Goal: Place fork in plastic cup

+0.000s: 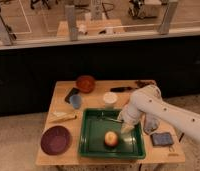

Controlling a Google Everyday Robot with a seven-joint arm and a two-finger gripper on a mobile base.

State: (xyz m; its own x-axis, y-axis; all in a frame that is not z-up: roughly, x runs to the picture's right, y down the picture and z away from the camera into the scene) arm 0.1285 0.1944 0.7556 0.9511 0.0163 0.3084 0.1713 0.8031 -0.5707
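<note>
The fork (110, 119), slim and silvery, lies in the far part of the green tray (93, 145). My gripper (125, 125) hangs at the end of the white arm (153, 107), low over the tray's right side, just right of the fork. Whether it touches the fork I cannot tell. The plastic cup (76, 101), small and light blue, stands upright on the wooden table (60, 97) left of the tray's far corner, well apart from the gripper.
An orange-red fruit (111, 138) sits in the tray. A white cup (109, 98), brown bowl (85, 82), black-handled tool (120, 89), yellowish utensil (62, 117), purple plate (55, 139) and blue-grey pad (162, 138) surround it.
</note>
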